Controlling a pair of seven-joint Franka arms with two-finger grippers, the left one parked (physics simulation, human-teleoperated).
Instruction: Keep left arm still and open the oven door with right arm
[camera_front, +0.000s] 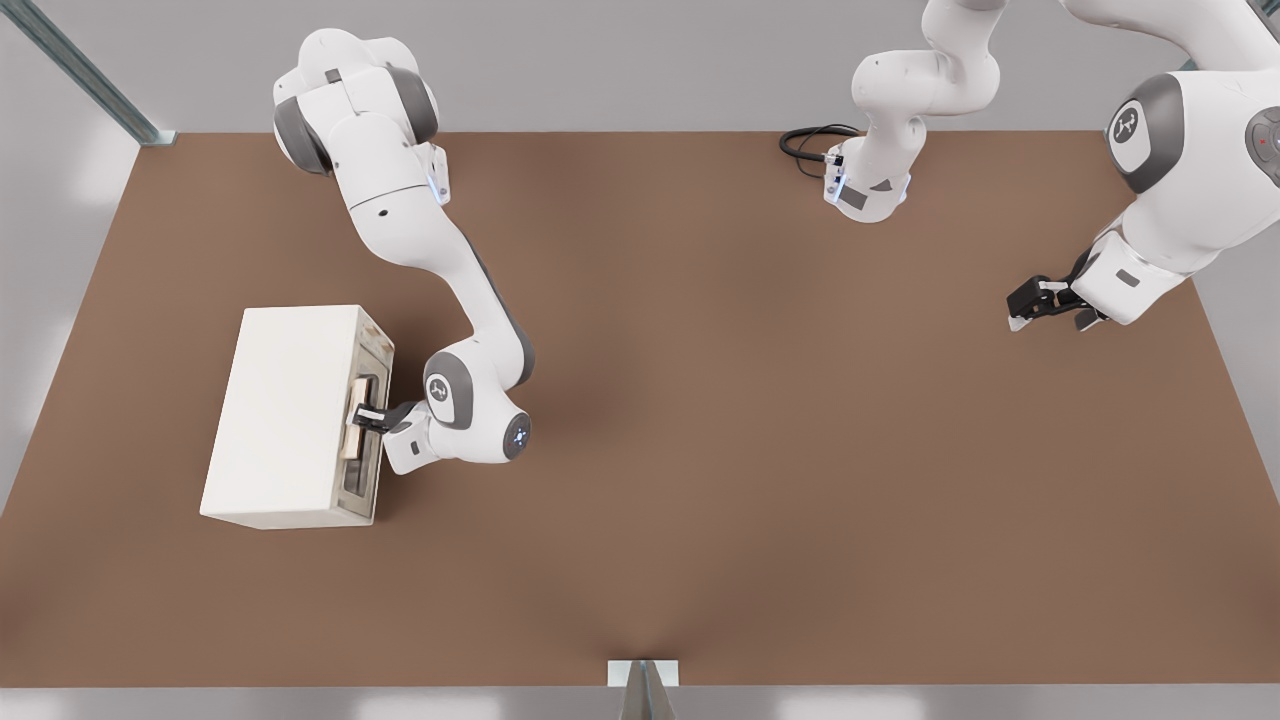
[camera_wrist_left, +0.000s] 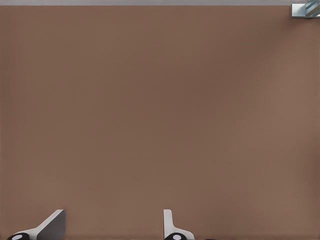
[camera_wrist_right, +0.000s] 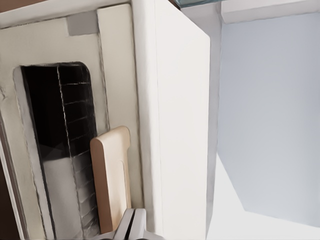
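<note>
your gripper (camera_front: 368, 415) is pinched on the handle (camera_front: 354, 420) of the oven door (camera_front: 372, 420), at the front view's left on the table (camera_front: 700, 420), ready to pull it open.

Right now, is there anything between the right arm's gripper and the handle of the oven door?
Nothing: in the front view the gripper is already at the handle of the oven door, no gap visible.

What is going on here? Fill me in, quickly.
The right arm has its gripper at the tan handle of the oven door, on a cream oven sitting on the brown table. The door looks shut or barely cracked. The other arm hangs parked at the front view's right.
</note>
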